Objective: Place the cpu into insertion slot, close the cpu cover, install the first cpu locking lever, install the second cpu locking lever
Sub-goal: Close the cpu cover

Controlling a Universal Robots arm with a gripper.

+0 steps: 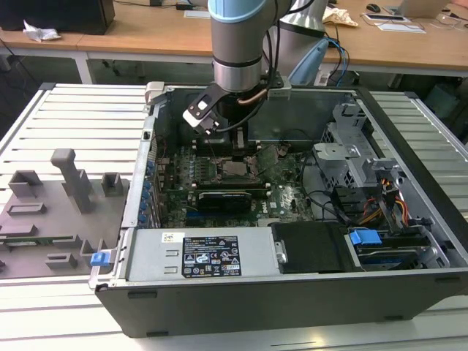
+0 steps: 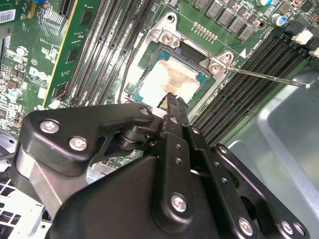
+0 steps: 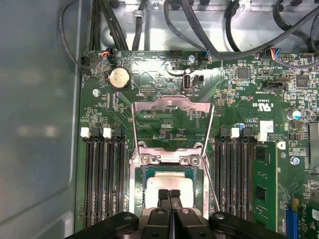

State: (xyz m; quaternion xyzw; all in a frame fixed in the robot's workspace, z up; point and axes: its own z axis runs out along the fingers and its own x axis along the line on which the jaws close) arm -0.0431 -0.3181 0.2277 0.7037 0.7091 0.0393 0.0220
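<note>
My gripper (image 3: 169,195) is clenched, tips pressed together with nothing between them, poised at or just above the silver top of the cpu (image 3: 155,183). The chip sits square in the insertion slot (image 3: 169,168), directly beneath me. Just beyond, the cpu cover (image 3: 172,103) stands swung open, away from the chip, with a thin locking lever (image 3: 210,184) loose alongside the slot; the white board print farther out I leave unread.

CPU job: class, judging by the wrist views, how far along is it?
Done: the cpu sits in the insertion slot. In hand: the gripper, fingers shut, is right at the chip. Left: the cpu cover lies open, and a locking lever is swung out, unlatched.
</note>
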